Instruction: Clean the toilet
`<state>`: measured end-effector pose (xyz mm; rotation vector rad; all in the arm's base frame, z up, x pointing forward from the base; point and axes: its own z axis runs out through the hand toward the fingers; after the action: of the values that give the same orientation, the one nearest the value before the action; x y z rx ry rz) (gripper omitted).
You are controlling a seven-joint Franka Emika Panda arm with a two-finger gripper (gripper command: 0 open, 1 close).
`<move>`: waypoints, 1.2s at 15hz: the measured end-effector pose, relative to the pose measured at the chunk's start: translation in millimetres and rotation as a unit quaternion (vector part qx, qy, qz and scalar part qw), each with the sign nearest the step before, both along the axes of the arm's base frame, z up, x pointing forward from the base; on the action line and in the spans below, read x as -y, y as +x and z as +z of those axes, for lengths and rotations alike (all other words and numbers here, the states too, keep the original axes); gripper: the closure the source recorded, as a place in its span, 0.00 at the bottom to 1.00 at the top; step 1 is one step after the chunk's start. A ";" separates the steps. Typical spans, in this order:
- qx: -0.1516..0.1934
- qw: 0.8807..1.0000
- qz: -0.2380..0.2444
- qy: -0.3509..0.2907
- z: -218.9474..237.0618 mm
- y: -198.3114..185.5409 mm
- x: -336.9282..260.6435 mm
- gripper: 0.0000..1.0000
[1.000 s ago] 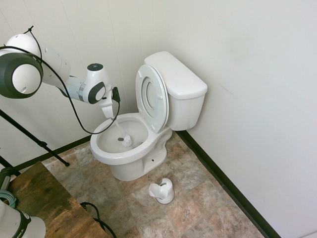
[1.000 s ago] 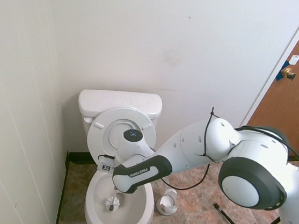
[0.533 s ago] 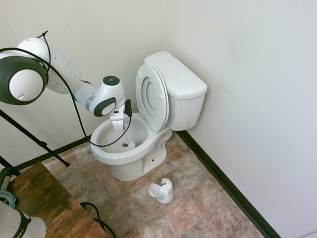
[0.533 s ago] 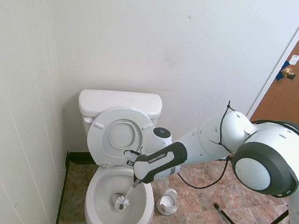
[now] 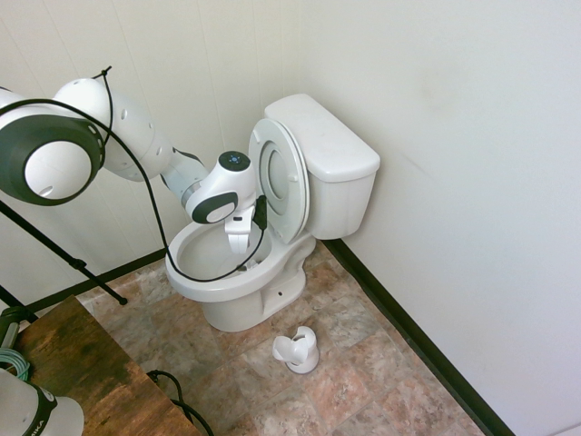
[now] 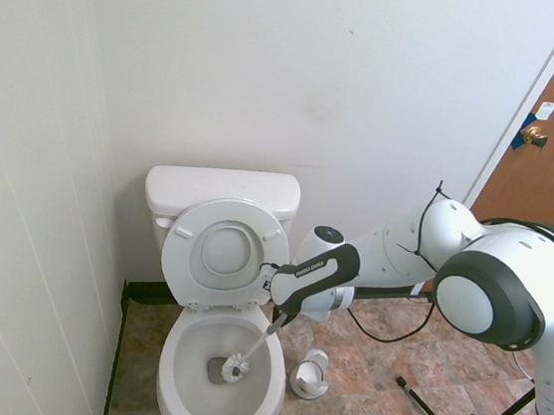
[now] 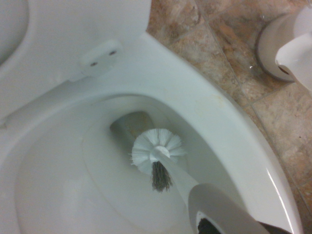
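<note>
Toilet: lower left of the second exterior frame, lid raised; bowl opening below and left of the gripper
Gripper: clamped on the toilet brush's handle, over the bowl's right side in the first exterior view
Toilet brush: long axis slants down-left in the second; scrubbing likely turns on that slant
Bristle head: inside bowl

Bright, even, slightly cool light fills both exterior views, with soft, faint shadows on the pale wall. The tank lid looks washed out. In the wrist view, a sharp streak of glare lies along the toilet rim; the brush handle is soft and blurred, while the bristles look somewhat clearer. Its floor looks slightly grainy.
</note>
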<state>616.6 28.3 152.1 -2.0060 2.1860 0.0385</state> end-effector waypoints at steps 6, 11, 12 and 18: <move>0.012 1.000 -0.008 -0.009 9.6 67.5 -24.7 1.00; 0.017 0.999 0.026 -0.022 32.2 109.3 -91.6 1.00; 0.017 0.999 0.034 -0.026 33.9 112.4 -107.3 1.00; 0.019 0.996 0.071 -0.043 35.4 108.6 -161.3 1.00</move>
<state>725.2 189.6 187.5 -2.1865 2.0524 -0.0761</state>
